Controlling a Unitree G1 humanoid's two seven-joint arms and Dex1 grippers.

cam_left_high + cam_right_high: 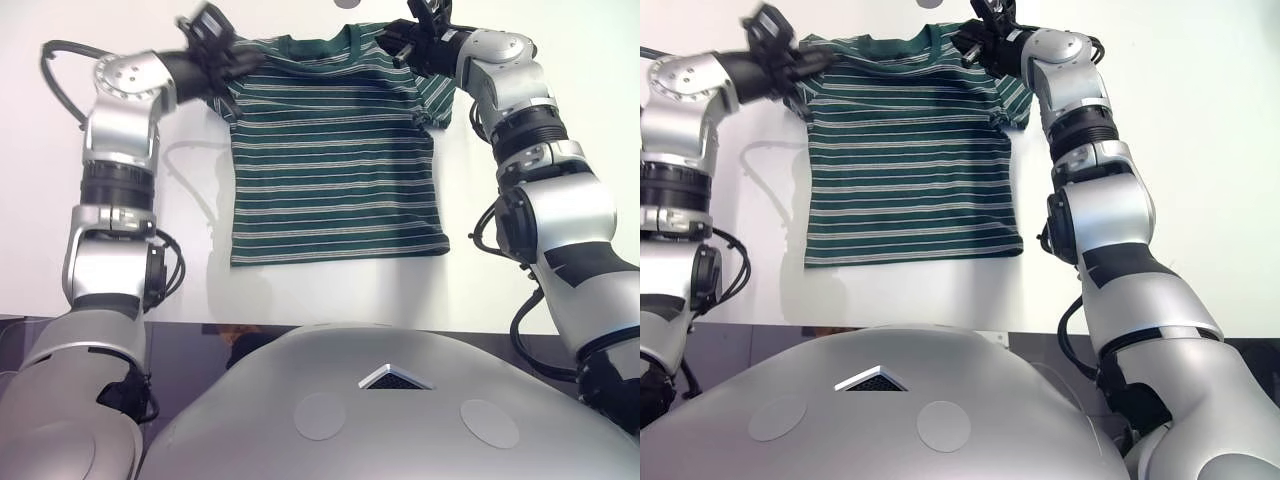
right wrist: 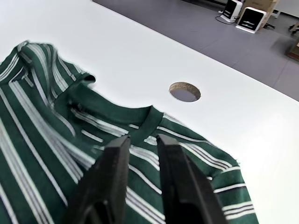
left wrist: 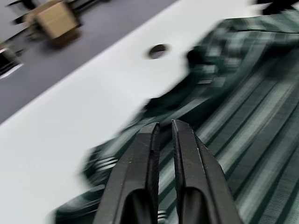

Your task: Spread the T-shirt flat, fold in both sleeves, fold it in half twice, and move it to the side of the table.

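Left eye view's got the shirt (image 1: 335, 170) lying flat in the middle of the table (image 1: 590, 80), collar far, hem toward the robot. Left gripper (image 1: 213, 38) is at the shirt's left shoulder, fingers nearly together, just a slit. Right gripper (image 2: 142, 137) hovers over the collar by the right shoulder, fingers a narrow gap apart, nothing visibly pinched. Small hole (image 2: 184, 91) in the table just past the collar.

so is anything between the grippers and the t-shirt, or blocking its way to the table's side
Nothing visible. The left gripper and right gripper sit over the T-shirt, and no object stands on the table beside it.
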